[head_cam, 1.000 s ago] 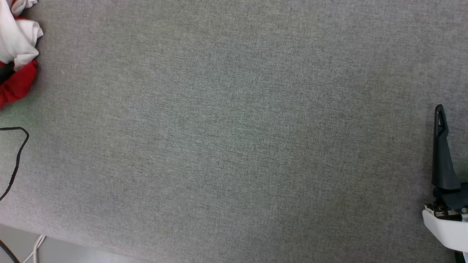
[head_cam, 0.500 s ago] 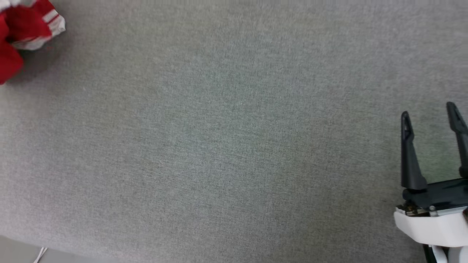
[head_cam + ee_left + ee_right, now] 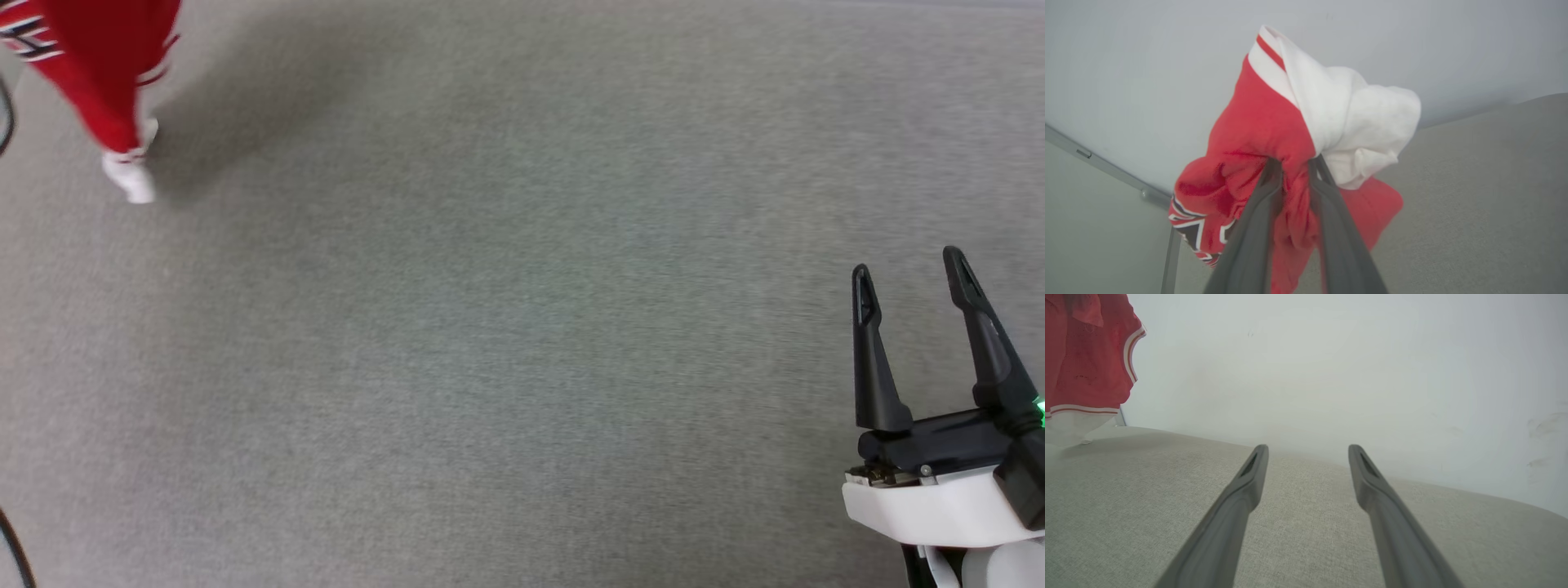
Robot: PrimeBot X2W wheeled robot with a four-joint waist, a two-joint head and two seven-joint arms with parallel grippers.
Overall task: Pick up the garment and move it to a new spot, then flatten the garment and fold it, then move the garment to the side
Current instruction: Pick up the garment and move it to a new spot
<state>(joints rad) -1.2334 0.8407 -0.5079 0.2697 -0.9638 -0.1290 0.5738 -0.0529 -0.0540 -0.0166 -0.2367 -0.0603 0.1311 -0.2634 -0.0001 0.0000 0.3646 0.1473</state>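
Observation:
The garment (image 3: 1261, 134), red with a white sleeve and striped trim, hangs bunched from my left gripper (image 3: 1295, 163), whose two dark fingers are shut on a fold of its red cloth. In the head view the garment (image 3: 102, 65) dangles at the top left, its white tip close over the grey table. It also hangs at the far left of the right wrist view (image 3: 1086, 367), lifted over the table. My right gripper (image 3: 910, 273) stands open at the lower right with nothing between its fingers, and shows open in its own view (image 3: 1308, 451) too.
The grey cloth-covered table (image 3: 506, 343) spreads across the head view. A pale wall (image 3: 1331, 367) rises behind its far edge. A black cable (image 3: 6, 114) runs along the left border. A grey metal rail (image 3: 1106, 171) crosses the wall near the floor.
The garment has gone from a heap on the table to hanging lifted from my left gripper. The head camera has shifted, bringing both right fingers into view.

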